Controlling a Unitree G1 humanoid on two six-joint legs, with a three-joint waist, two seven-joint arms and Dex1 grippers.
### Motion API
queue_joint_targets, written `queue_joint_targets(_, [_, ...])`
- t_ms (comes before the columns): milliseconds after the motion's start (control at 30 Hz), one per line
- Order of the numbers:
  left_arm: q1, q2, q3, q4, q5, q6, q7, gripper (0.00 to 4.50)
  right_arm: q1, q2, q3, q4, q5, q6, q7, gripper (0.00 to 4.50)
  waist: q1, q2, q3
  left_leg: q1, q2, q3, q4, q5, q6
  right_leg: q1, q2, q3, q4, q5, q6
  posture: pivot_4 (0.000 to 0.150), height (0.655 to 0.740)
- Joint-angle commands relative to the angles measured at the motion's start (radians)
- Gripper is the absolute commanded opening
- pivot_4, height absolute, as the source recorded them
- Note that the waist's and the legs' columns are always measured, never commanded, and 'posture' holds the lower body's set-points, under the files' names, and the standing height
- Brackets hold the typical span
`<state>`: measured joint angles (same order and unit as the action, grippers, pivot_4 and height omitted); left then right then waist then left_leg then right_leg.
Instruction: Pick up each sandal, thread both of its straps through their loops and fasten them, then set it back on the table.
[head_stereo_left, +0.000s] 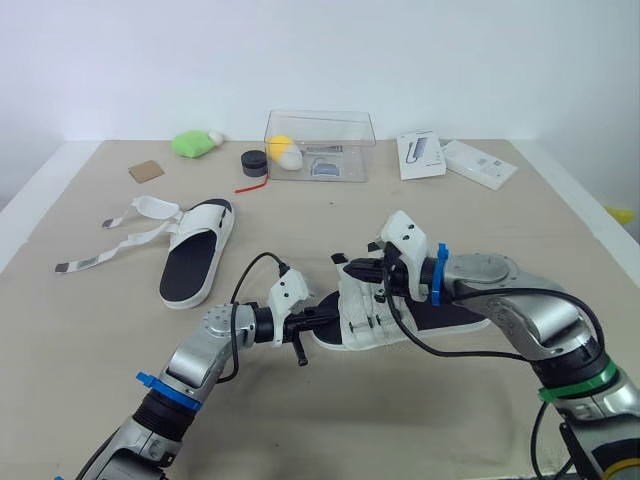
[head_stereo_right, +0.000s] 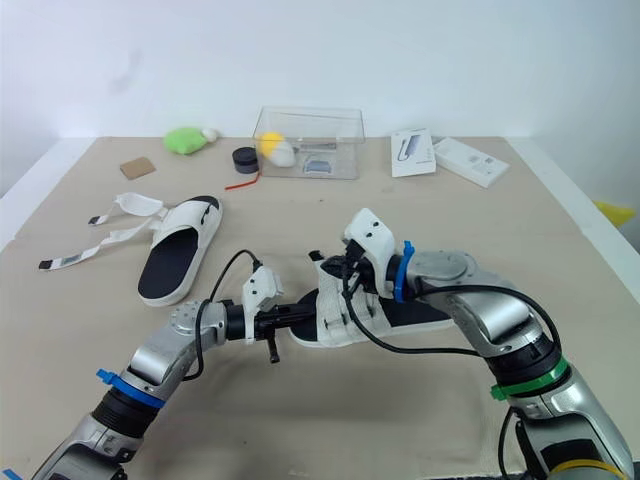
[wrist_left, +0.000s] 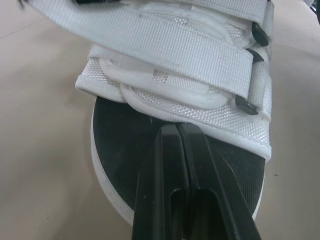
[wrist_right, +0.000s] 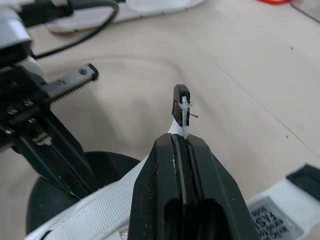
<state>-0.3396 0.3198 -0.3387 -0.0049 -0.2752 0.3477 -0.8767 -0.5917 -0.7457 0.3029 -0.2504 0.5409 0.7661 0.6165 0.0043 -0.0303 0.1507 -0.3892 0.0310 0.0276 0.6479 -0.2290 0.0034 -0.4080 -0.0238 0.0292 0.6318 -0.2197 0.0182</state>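
Your near sandal (head_stereo_left: 375, 315) lies on the worktop (head_stereo_left: 400, 420) in the middle, close in front of you, with both arms reaching in on it from either side. Your left gripper (wrist_left: 176, 129) sits at the sandal's open end; its fingers (wrist_left: 160, 170) are pressed together with nothing visible between them, tips right at the black footbed just below the white upper, though you cannot tell if they touch it. Your right gripper (wrist_right: 181, 137) is above the upper, its fingers (wrist_right: 160, 170) clamped on a white strap (wrist_right: 100, 210), and the strap's black tip (wrist_right: 181, 102) pokes out just past them. The second sandal (head_stereo_left: 197, 252) rests flat well off to your left, its loose straps (head_stereo_left: 120, 235) trailing unfastened across the worktop.
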Motion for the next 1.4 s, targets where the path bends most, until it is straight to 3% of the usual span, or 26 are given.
queue_joint_targets(33, [0.044, 0.011, -0.048, 0.073, 0.048, 0.042, -0.001, 0.00, -0.044, 0.005, -0.044, 0.011, -0.073, 0.002, -0.022, 0.04, 0.000, 0.000, 0.000, 0.000, 0.000, 0.000, 0.000, 0.000, 0.000, 0.000, 0.000, 0.000, 0.000, 0.000, 0.000, 0.150, 0.7400])
queue_joint_targets(500, [0.040, 0.010, -0.044, 0.081, 0.049, 0.037, -0.002, 0.00, -0.046, 0.024, -0.024, 0.022, -0.229, 0.041, -0.038, 0.04, 0.000, 0.000, 0.000, 0.000, 0.000, 0.000, 0.001, 0.000, 0.000, 0.000, 0.000, 0.000, 0.000, 0.000, 0.000, 0.150, 0.7400])
queue_joint_targets(633, [0.039, 0.010, -0.043, 0.082, 0.049, 0.037, -0.004, 0.00, -0.046, 0.002, 0.013, 0.015, -0.321, -0.030, -0.025, 1.54, 0.000, 0.000, 0.000, -0.001, 0.000, 0.000, 0.002, 0.000, 0.000, 0.000, 0.000, 0.000, 0.000, 0.000, 0.000, 0.150, 0.7400])
queue_joint_targets(800, [0.033, 0.007, -0.040, 0.088, 0.051, 0.036, -0.008, 0.00, -0.044, -0.029, 0.061, 0.015, -0.457, -0.170, 0.010, 3.07, 0.000, 0.000, 0.000, -0.003, 0.000, 0.000, 0.001, -0.001, 0.000, -0.001, 0.000, 0.000, 0.000, -0.002, 0.001, 0.150, 0.7400])
queue_joint_targets(900, [0.030, 0.004, -0.039, 0.091, 0.053, 0.034, -0.008, 0.00, -0.033, -0.022, 0.049, 0.024, -0.494, -0.233, 0.026, 4.35, 0.001, 0.000, 0.000, -0.003, -0.001, 0.000, 0.000, -0.001, 0.000, -0.001, 0.000, -0.001, 0.000, -0.003, 0.001, 0.150, 0.7400])
queue_joint_targets(967, [0.029, 0.003, -0.037, 0.092, 0.055, 0.031, -0.006, 0.00, -0.026, 0.002, -0.008, 0.035, -0.463, -0.284, 0.042, 4.44, 0.001, 0.000, 0.000, -0.003, -0.001, 0.000, 0.000, -0.001, 0.000, -0.001, 0.000, -0.001, -0.001, -0.003, 0.001, 0.150, 0.7400])
queue_joint_targets(1133, [0.033, 0.003, -0.001, 0.065, 0.040, 0.016, 0.015, 0.00, 0.018, -0.075, -0.144, 0.213, -0.466, -0.803, 0.151, 4.44, 0.002, 0.000, 0.001, -0.003, -0.001, 0.000, 0.001, -0.001, 0.000, -0.001, -0.001, -0.001, -0.001, -0.002, 0.002, 0.150, 0.7400])
queue_joint_targets(1200, [0.036, 0.004, 0.031, 0.041, 0.035, 0.001, 0.043, 0.00, 0.051, -0.134, -0.187, 0.356, -0.476, -1.156, 0.214, 4.44, 0.001, 0.000, 0.001, -0.003, -0.002, 0.001, 0.000, -0.002, 0.000, 0.000, -0.001, -0.001, -0.002, -0.003, 0.002, 0.150, 0.7400])
queue_joint_targets(1400, [0.048, -0.013, 0.153, -0.056, -0.013, -0.017, 0.128, 0.00, 0.091, -0.240, -0.189, 0.694, -0.630, -1.835, 0.210, 4.44, -0.020, 0.000, 0.007, 0.000, -0.001, 0.003, -0.003, -0.002, 0.001, -0.001, 0.003, 0.002, -0.001, -0.001, -0.002, 0.150, 0.7400])
